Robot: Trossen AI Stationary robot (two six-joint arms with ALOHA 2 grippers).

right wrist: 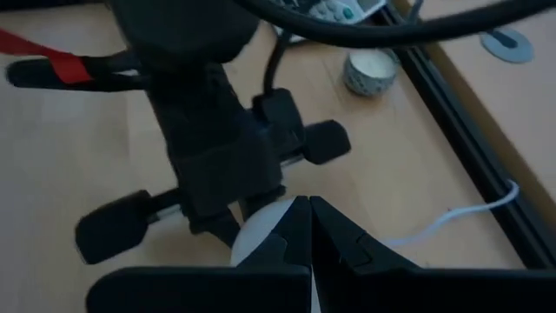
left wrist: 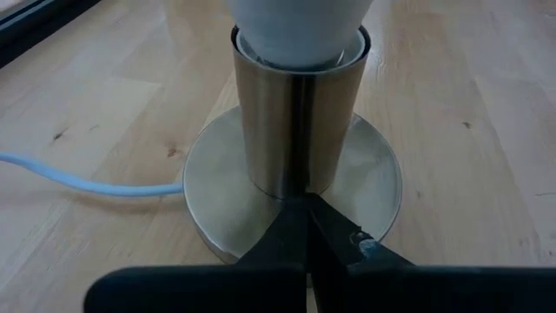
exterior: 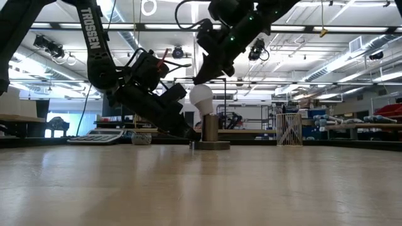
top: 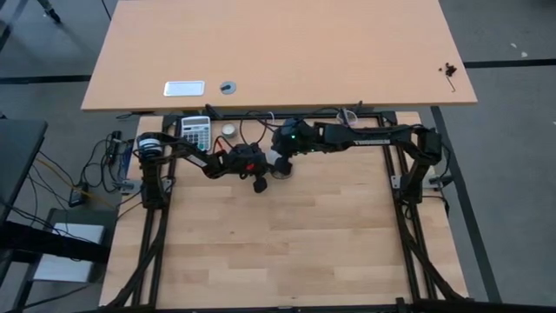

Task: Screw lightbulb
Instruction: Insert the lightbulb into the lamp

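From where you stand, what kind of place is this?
Probably a robotics lab or workshop: a Trossen-branded arm over a wooden table, open ceiling with strip lights, and benches with equipment behind.

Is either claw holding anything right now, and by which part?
Nothing is held. Both claws are shut and empty: left claw at the socket base, right claw above the lightbulb.

"TROSSEN" on the arm (exterior: 94, 44) (white capitals, low view)
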